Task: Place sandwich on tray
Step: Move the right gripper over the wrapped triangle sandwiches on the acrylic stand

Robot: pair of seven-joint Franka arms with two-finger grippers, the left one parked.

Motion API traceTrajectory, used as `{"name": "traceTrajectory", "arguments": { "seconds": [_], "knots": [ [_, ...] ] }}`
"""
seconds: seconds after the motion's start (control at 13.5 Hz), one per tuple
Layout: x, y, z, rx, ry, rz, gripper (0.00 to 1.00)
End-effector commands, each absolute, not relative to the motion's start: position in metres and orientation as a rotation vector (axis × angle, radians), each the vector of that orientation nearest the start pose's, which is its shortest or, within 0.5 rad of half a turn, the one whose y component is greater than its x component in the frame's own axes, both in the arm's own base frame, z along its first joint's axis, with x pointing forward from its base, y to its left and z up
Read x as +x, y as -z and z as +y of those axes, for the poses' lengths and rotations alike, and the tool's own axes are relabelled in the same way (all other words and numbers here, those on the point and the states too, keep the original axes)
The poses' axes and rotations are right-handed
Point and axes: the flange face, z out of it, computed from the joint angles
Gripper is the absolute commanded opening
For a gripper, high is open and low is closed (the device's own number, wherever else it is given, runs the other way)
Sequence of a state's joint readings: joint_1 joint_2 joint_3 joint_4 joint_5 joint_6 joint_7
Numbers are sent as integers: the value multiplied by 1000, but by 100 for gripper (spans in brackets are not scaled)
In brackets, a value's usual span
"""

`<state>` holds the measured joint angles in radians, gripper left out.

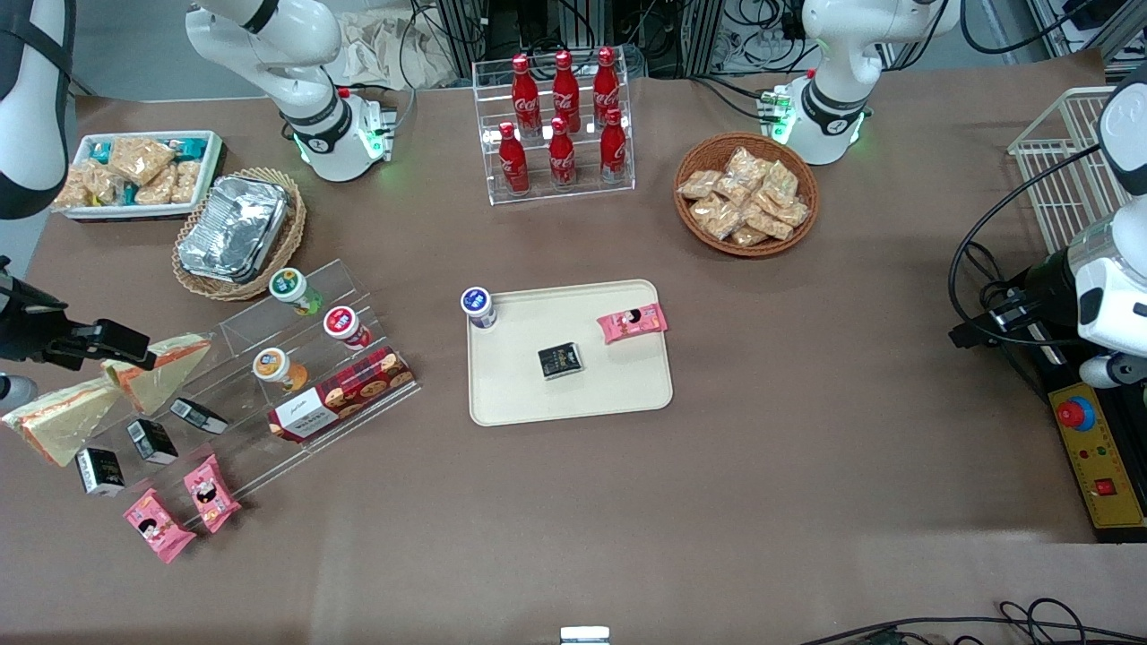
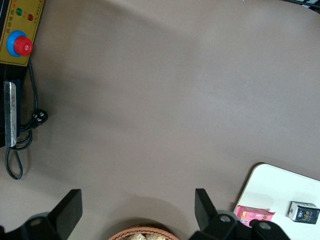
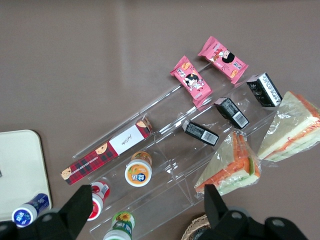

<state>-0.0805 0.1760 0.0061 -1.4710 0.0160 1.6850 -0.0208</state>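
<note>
The sandwich, a wrapped pale wedge with a thin red-orange stripe, lies on the table at the working arm's end, beside the clear stepped stand. A similar wedge with a broad orange band leans on that stand. My gripper hovers open and holding nothing, high above the stand's yogurt cups, apart from both wedges. The cream tray lies mid-table and carries a small bottle, a black packet and a pink snack packet.
The stand holds yogurt cups, a tartan biscuit box, black packets and pink packets. A foil container in a wicker basket, a white snack bin, a cola rack and a snack basket stand farther from the camera.
</note>
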Motion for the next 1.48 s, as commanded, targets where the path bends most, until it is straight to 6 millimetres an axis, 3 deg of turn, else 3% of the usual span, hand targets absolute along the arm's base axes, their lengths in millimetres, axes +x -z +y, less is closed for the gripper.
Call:
{"name": "traceTrajectory", "arguments": {
  "seconds": [0.0, 0.3, 0.74, 0.96, 1.4],
  "knots": [
    [620, -588, -51, -3138, 89, 121, 99],
    [618, -583, -85, -3118, 81, 236, 99],
    [619, -564, -95, -3018, 6, 809, 99],
    [618, -553, -127, -3006, -18, 907, 99],
    [616, -550, -157, -3012, -2, 965, 99]
  ]
}}
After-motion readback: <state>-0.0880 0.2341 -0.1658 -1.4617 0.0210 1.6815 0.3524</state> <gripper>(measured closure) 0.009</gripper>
